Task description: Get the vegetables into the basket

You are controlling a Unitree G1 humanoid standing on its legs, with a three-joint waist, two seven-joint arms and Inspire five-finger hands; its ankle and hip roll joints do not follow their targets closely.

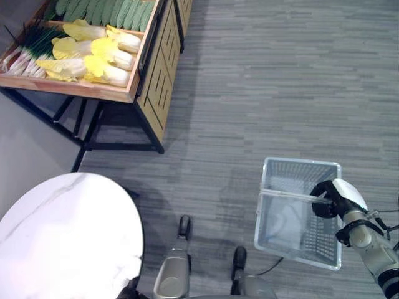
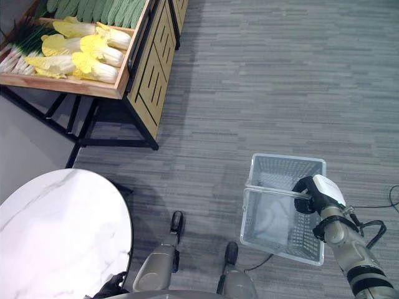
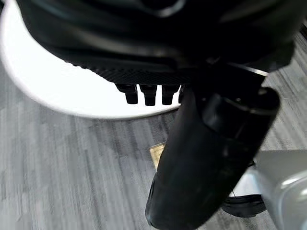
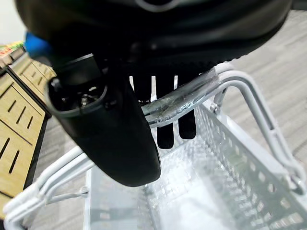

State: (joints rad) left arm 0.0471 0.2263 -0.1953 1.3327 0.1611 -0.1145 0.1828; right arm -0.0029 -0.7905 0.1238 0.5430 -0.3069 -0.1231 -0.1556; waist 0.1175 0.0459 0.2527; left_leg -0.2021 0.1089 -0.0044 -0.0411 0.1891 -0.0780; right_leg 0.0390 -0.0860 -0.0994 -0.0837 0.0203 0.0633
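The white wire basket is carried by its handle, clasped in the right hand; the napa cabbages lie well apart, ahead-left in the wooden crate.

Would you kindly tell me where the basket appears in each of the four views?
Left eye view: basket at lower right, its handle in the right hand.
Right eye view: lower right.
Left wrist view: not in it.
Right wrist view: beneath the hand.
Shared landmark: wooden produce stand.

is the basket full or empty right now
Empty: the white basket shows bare mesh walls and floor inside. The right hand grips its handle, and the cabbages lie in the wooden tray.
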